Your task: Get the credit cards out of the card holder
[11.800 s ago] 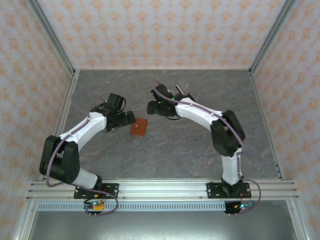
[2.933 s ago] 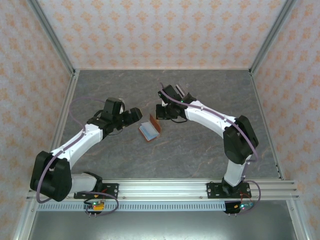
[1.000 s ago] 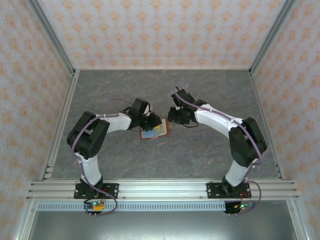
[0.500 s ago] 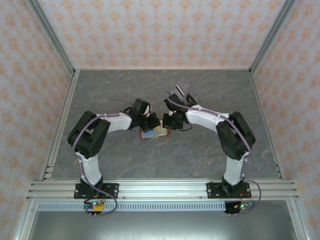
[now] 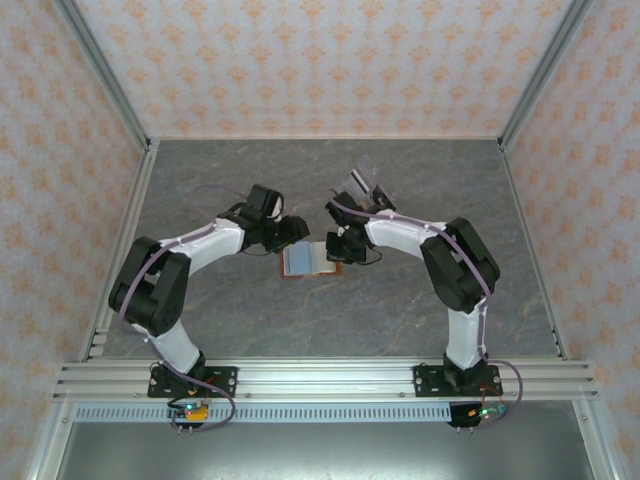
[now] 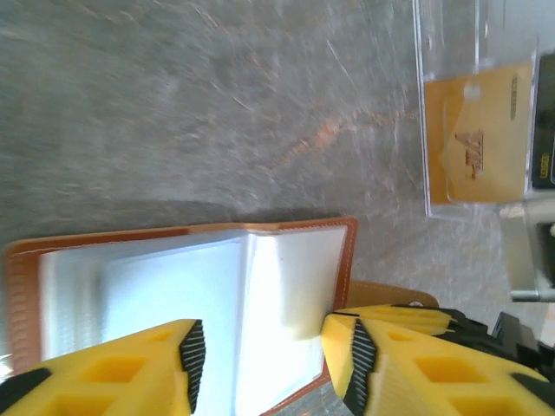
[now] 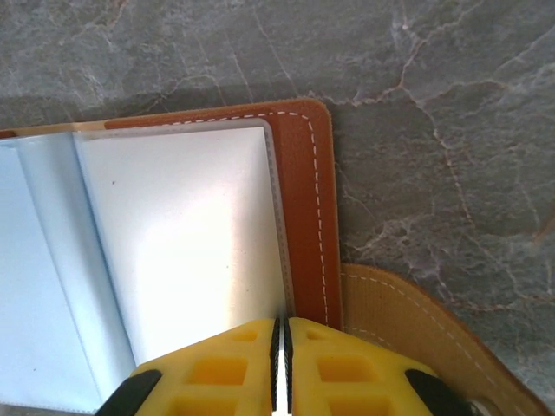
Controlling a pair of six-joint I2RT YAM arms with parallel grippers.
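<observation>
The card holder lies spread open on the grey marbled table, a little beyond mid-table and between the two arms. Its pale inside faces up and the brown rim frames it. Opened out, its long axis runs left to right across the table, with the fold crossing it from near to far. In the right wrist view a tan strap sticks out from under the rim partway along its right side. The pale pages are washed out by glare, so what sits in them cannot be made out. The left gripper hangs over the holder's left half with its yellow fingers set wide apart above the pages. The right gripper is at the holder's right end. Its jaws are pressed almost together, with only a hairline slit, right over the seam where the pale page meets the rim; whether anything is pinched there cannot be told. Farther back on the table, well apart from the holder, lies a clear plastic sleeve with a yellowish card inside.
</observation>
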